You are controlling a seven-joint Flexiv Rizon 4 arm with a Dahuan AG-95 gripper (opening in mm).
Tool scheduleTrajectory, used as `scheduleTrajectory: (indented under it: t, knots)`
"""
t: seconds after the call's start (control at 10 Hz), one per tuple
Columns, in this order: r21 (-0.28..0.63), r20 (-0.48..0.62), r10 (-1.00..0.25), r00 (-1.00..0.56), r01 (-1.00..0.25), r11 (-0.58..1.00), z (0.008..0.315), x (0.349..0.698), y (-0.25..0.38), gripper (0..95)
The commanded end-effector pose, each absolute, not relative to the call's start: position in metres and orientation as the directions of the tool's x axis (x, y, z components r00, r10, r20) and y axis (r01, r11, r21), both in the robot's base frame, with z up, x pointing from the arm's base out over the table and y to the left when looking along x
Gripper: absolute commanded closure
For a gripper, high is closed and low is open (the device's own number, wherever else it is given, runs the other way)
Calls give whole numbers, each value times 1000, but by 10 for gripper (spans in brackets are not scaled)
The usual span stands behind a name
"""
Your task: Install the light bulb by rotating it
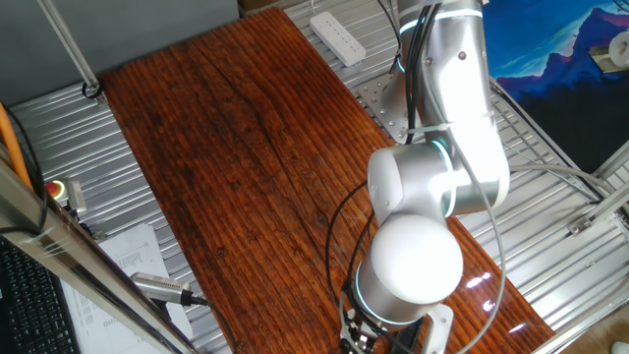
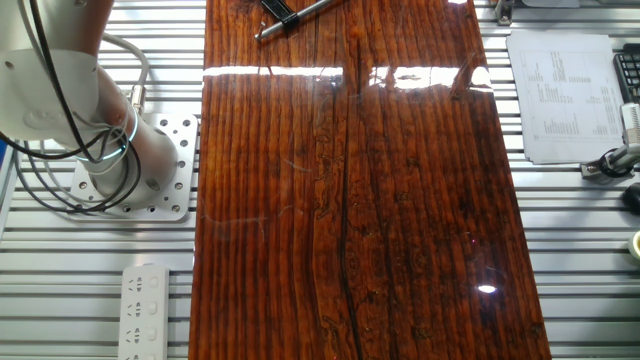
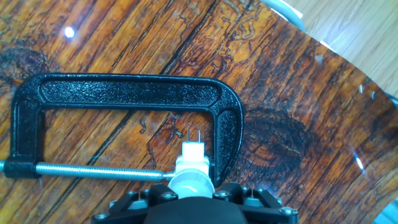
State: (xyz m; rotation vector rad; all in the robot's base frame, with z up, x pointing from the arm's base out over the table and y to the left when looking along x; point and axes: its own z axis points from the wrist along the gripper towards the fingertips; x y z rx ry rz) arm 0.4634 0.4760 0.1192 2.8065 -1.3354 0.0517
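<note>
Where the hand view looks down, the gripper (image 3: 186,208) shows only its black body, so its spread cannot be told. It holds the light bulb (image 3: 191,180) above the black clamp (image 3: 124,93) lying on the wooden counter (image 3: 280,93).

One fixed view looks down from high, the arm (image 1: 432,197) close at five o'clock. The other fixed view hangs overhead; both share the wooden table (image 2: 350,200). Hand view stares straight down, very near the black clamp (image 3: 124,118).
</note>
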Motion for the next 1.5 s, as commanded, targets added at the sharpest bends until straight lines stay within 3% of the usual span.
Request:
scheduleTrajectory:
  t: [0.1, 1.5]
  knots:
    - [10, 48, -766, 641, -767, -641, 119, 463, 475, 380]
    - [-3, 82, -700, 710, -702, -712, 115, 464, 462, 380]
